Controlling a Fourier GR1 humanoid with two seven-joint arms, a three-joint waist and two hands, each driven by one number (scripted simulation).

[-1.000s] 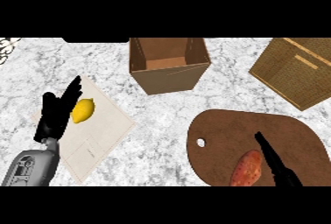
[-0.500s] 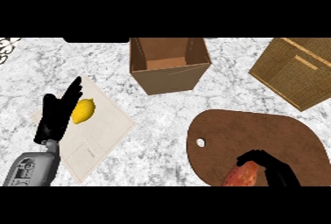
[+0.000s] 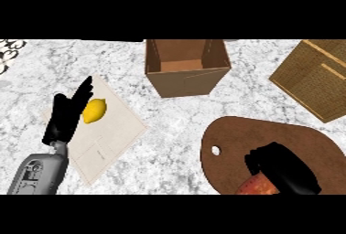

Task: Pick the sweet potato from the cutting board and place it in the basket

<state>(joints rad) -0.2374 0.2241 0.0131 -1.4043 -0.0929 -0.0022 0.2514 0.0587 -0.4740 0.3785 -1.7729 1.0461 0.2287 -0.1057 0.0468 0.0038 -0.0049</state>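
Head view: round-edged brown wooden cutting board [image 3: 270, 137] at lower right on the grey-white marbled counter [image 3: 175, 119], small hole near its left rim. Reddish-orange sweet potato [image 3: 255, 187] lies at the board's lower edge, mostly hidden — only its lower-left part shows. Black right hand [image 3: 283, 169] sits on top of it, fingers curled down over the potato. Woven tan basket [image 3: 317, 75] at upper right, its near corner almost touching the board. Open brown cardboard box [image 3: 186, 66] at top centre. Left side: pale beige cloth mat [image 3: 111, 132] with a yellow lemon [image 3: 94, 110] on it; black left hand [image 3: 67, 116] shows just beside the lemon, fingers straight and pointing up, holding nothing.
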